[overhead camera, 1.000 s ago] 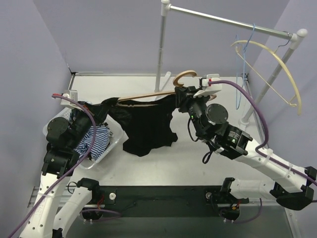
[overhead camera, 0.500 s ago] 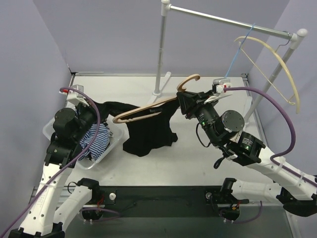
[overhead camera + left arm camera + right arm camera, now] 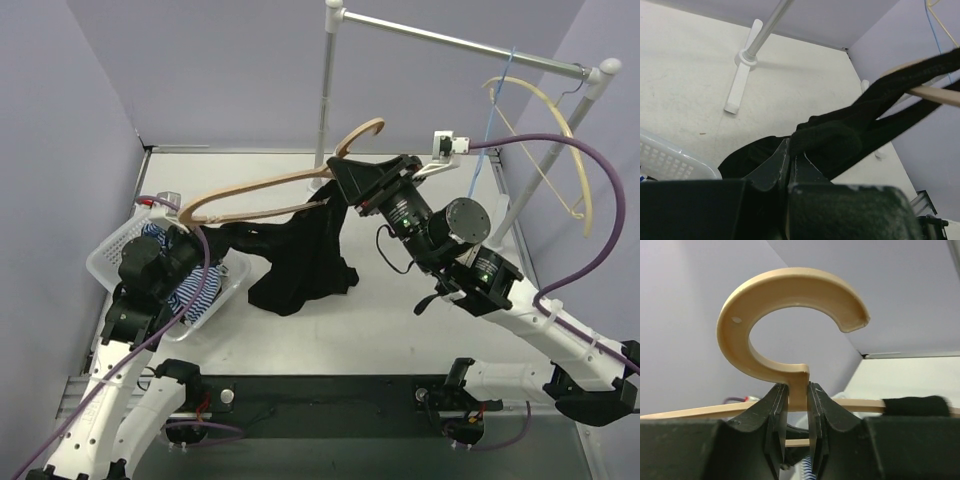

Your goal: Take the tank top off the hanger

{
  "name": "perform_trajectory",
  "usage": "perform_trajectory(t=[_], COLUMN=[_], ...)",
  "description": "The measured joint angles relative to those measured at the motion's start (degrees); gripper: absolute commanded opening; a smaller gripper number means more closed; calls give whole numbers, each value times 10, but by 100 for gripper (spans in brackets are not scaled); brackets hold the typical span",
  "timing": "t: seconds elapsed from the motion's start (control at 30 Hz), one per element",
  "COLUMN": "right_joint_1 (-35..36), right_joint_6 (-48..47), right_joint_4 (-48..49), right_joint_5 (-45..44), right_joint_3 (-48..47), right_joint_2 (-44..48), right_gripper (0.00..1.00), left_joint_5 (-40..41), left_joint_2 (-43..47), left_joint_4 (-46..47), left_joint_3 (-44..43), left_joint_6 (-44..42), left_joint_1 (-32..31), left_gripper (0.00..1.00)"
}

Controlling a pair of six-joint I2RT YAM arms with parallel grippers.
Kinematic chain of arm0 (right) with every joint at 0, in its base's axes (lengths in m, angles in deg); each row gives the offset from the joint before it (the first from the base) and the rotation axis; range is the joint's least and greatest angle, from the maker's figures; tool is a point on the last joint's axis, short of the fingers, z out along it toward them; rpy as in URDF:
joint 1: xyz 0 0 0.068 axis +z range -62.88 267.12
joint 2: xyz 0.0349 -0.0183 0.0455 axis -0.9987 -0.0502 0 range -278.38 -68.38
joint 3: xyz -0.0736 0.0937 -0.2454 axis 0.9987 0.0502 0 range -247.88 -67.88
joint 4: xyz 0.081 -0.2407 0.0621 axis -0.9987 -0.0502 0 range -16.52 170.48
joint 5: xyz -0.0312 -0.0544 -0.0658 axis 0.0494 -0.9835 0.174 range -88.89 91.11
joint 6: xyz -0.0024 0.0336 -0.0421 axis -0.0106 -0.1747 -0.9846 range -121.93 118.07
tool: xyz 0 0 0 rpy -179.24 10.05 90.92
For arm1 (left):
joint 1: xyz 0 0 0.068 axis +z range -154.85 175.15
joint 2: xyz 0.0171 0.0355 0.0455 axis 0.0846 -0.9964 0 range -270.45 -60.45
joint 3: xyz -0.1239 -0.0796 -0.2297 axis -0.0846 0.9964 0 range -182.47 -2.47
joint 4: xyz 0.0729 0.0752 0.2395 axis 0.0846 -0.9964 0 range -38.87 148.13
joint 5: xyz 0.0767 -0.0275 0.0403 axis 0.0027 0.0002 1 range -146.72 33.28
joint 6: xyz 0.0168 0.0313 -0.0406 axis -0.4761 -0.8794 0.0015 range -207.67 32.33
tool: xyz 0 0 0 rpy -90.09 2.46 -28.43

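— How did the right gripper (image 3: 337, 176) stand?
— Clamped narrow on the neck of the tan curved hanger (image 3: 262, 190), just under the hook; in the right wrist view its fingers (image 3: 776, 405) pressed the stem from both sides; the hanger was tilted, hook end raised and far end low toward the left.
— And the left gripper (image 3: 203, 238)?
— Closed tight on a bunched fold of the black fabric tank top (image 3: 300, 262), pinched at the jaw tips in the left wrist view; it hung above the rim of the white plastic lattice basket (image 3: 105, 255).
— Where did the garment lie?
— Stretched between the two arms; one black strap (image 3: 912, 405) sat over the hanger's arm beside the right gripper; the body sagged down onto the pale table (image 3: 400, 330).
— What stood around?
— A blue-and-white striped cloth (image 3: 197, 287) lay in the basket; the white metal clothes rail (image 3: 324, 95) rose behind, its foot on the table; a pale yellow hanger (image 3: 562, 118) and a thin blue wire hanger (image 3: 487, 125) hung from its bar; purple cables (image 3: 585, 190) looped off both arms.
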Motion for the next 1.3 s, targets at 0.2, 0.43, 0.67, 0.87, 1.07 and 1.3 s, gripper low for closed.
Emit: perform_trajectory(t=[0.2, 0.43, 0.67, 0.87, 1.07, 1.3], right_joint_1=[-23, -36, -54, -54, -49, -49], right_joint_6=[82, 117, 202, 259, 251, 271], right_joint_4=[30, 36, 79, 56, -42, -106], right_joint_5=[13, 24, 70, 71, 50, 40], right_joint_3=[-19, 13, 93, 94, 73, 161], right_joint_2=[7, 46, 77, 75, 93, 172], right_gripper=[0, 0, 0, 0, 0, 0], left_joint_5=[-17, -39, -45, -34, 1, 43], left_joint_2=[3, -26, -54, -96, -120, -127], left_joint_4=[21, 30, 37, 47, 47, 45], left_joint_3=[43, 59, 85, 84, 80, 76], left_joint_6=[21, 31, 32, 28, 19, 1], left_joint_1=[0, -3, -38, -62, -83, -98], left_gripper=[0, 0, 0, 0, 0, 0])
